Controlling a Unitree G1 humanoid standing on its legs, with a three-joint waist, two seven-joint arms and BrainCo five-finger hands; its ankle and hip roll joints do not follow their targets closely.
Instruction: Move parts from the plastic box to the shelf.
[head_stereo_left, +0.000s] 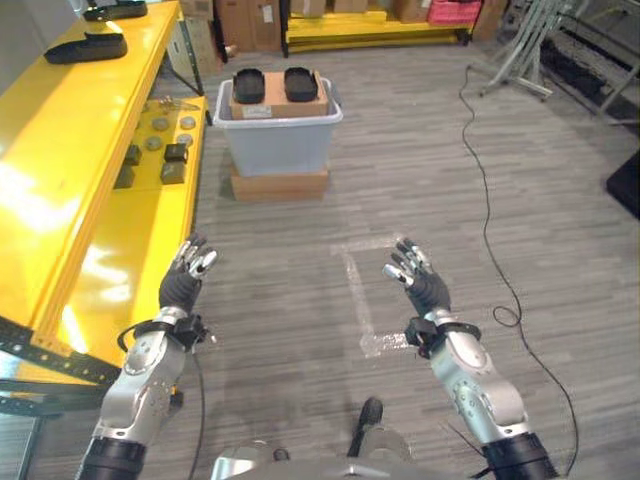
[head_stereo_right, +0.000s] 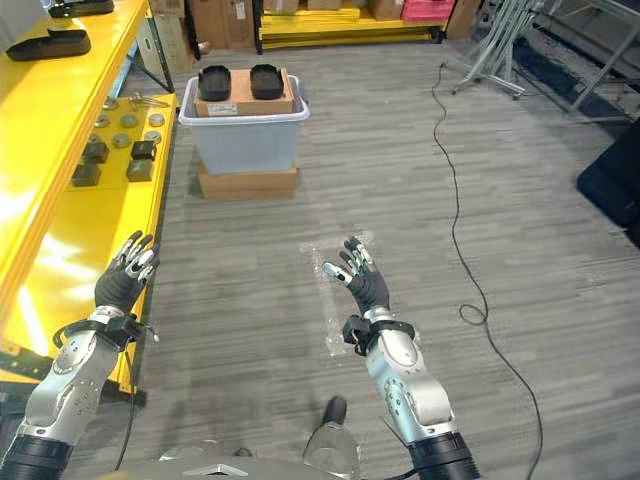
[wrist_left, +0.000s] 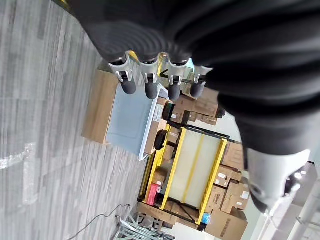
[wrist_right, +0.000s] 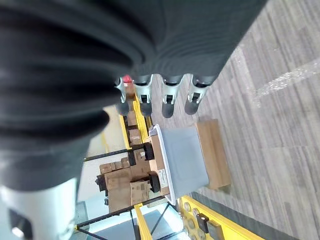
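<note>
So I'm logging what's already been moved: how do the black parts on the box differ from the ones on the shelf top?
The two parts on the plastic box sit side by side on a cardboard slab and look squat and rounded. The parts on the shelf top are longer and flatter, one behind the other. All are black; both hands hold nothing.

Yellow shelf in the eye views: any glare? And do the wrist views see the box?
Left eye view: bright glare patches on the yellow shelf top, washing out its near surface. Right eye view: same glare, parts further along stay readable. Left wrist view: plastic box visible past the fingers. Right wrist view: box visible too, dark cover blocking much of the frame.
</note>
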